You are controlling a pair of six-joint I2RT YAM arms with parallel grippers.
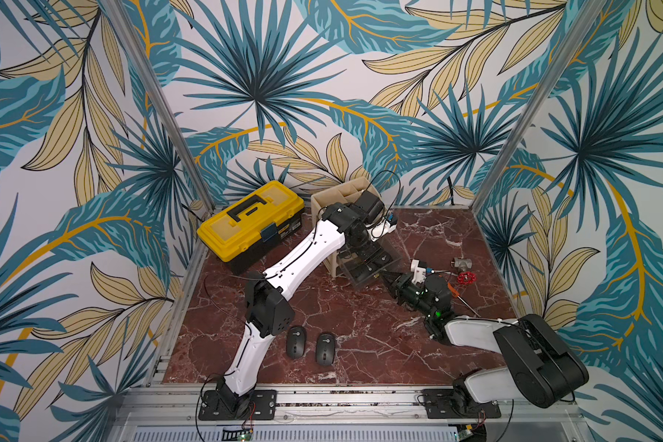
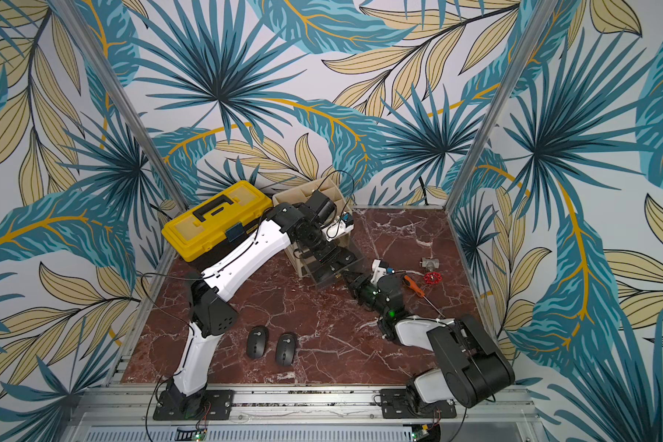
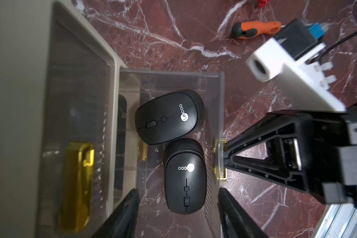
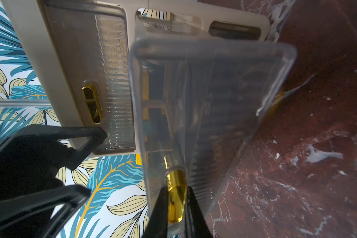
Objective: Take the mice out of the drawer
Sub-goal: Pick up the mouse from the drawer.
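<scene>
Left pincer (image 3: 178, 191) hangs released over the pulled-out clear drawer (image 3: 214, 92), fingers (image 3: 124, 216) straddling a mouse (image 3: 186, 177) lying along the drawer front; a second mouse (image 3: 169, 117) touches it crosswise, plain only from the left wrist. Right pincer (image 4: 176, 193) clenches the gold handle (image 4: 175, 206). A third mouse (image 1: 296, 341) and fourth mouse (image 1: 325, 349) lie parallel on open worktop (image 1: 360, 336), lengthwise front-to-back.

The left arm (image 1: 303, 260) and right arm (image 1: 471, 333) wear white shells between boxy black joint housings, trail thin black cables, show what seem dark screws, have black base plates (image 1: 265, 400) bolted to the aluminium rail (image 1: 345, 394), and end, far from that rail, in the black truss-framed left gripper (image 3: 177, 190) and right gripper (image 4: 175, 191).
</scene>
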